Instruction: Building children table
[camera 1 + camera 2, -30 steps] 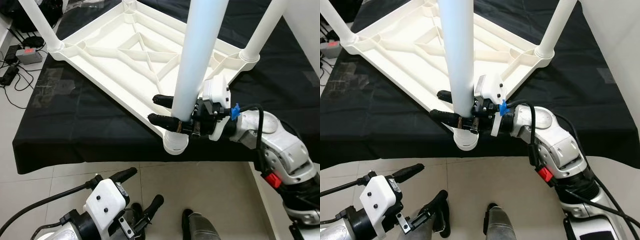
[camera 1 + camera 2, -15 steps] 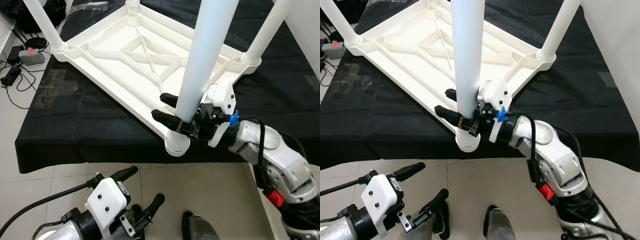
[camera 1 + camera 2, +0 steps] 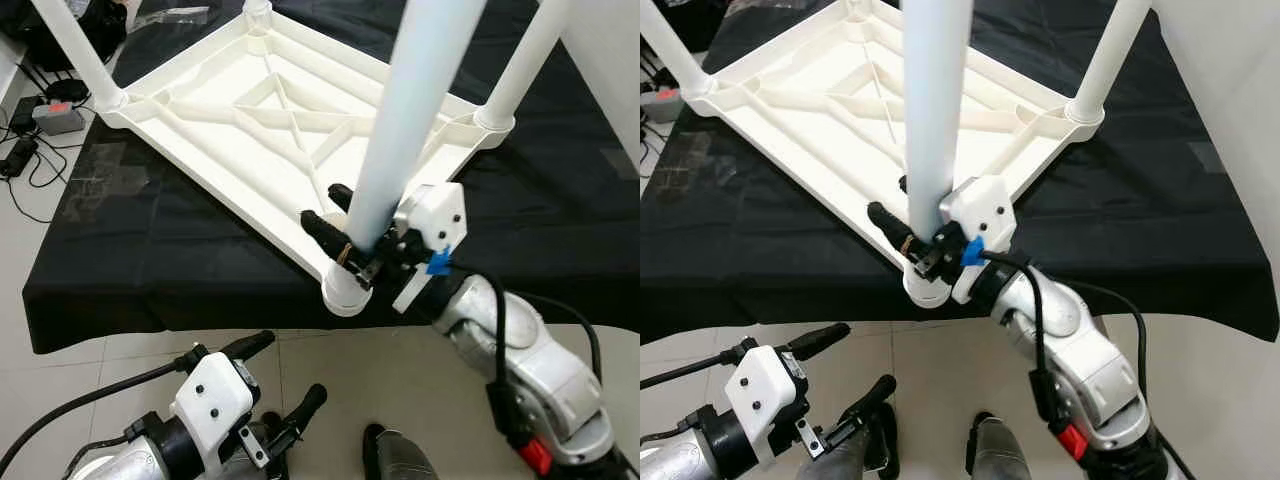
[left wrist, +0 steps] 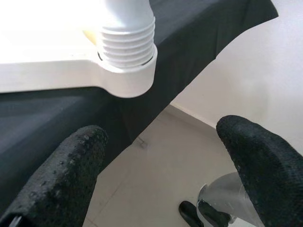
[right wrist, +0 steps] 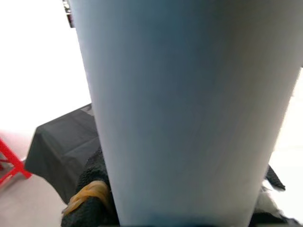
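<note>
The white plastic children's table lies upside down on a black-covered surface. Its near leg stands upright in the corner socket at the front edge. My right gripper is shut on this leg just above the socket, one black finger on each side. The right wrist view shows the leg up close with a fingertip beside it. The left wrist view looks across and down at the leg's threaded end in the socket. My left gripper is held open in front of the black-covered surface, at about its height, holding nothing.
Other legs stand at the far right corner, the left corner and the back corner. The black cloth drops off at the front edge. Cables and a power box lie on the floor at left. A white wall is at right.
My right wrist has swung round the near leg, its fingers turning from pointing left to pointing up-left, still shut on it. The arm's elbow has dropped lower. The left arm has stayed put.
</note>
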Controlling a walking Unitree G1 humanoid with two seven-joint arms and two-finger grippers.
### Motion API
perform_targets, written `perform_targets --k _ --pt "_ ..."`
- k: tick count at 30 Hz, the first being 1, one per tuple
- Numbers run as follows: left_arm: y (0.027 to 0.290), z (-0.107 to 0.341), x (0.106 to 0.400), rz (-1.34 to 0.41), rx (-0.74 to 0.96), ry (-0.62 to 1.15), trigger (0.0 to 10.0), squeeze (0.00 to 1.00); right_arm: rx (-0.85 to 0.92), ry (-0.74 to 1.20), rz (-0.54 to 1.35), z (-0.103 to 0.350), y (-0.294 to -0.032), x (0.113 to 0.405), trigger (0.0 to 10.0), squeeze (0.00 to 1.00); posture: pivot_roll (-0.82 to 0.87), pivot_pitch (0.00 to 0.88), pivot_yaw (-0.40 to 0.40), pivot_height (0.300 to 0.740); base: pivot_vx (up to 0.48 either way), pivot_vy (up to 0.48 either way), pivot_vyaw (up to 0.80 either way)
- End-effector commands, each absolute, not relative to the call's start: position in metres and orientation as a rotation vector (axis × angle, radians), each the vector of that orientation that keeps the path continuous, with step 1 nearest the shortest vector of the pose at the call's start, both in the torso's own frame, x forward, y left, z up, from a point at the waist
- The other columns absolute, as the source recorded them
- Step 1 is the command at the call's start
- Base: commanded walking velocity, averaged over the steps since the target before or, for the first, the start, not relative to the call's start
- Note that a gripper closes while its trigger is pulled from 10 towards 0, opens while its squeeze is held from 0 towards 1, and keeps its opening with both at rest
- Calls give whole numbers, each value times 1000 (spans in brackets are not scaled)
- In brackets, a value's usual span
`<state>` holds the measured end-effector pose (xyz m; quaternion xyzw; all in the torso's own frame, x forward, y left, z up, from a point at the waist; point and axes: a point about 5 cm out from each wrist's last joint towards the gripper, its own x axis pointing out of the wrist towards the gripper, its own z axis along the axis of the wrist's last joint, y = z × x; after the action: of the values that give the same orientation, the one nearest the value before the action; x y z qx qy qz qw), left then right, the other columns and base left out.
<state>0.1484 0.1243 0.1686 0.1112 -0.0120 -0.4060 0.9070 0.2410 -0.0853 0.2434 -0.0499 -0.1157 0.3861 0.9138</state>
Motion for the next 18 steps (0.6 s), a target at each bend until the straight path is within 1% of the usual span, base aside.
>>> perform_targets --k 1,6,13,14,16,17,18 --pt "124 165 148 -839 221 -13 10000 0 -134 -78 795 215 -78 239 10000 0 17 292 31 740 0 0 0" --pt "124 164 149 -835 224 -19 10000 0 -198 -84 743 214 -75 238 10000 0 17 287 26 740 0 0 0" --pt "125 165 150 -826 238 -28 10000 0 -207 -80 710 213 -74 239 10000 0 21 280 22 740 0 0 0" --pt "127 169 154 -796 252 -51 10000 0 -213 -79 692 213 -73 240 10000 0 22 277 20 740 0 0 0" --pt "127 169 154 -796 252 -51 10000 0 -213 -79 692 213 -73 240 10000 0 22 277 20 740 0 0 0" --pt "131 179 162 -756 265 -93 10000 0 -214 -79 678 213 -72 242 10000 0 21 273 19 740 0 0 0" --pt "139 198 178 -691 271 -170 10000 0 -212 -82 665 213 -72 244 10000 0 20 267 17 740 0 0 0"
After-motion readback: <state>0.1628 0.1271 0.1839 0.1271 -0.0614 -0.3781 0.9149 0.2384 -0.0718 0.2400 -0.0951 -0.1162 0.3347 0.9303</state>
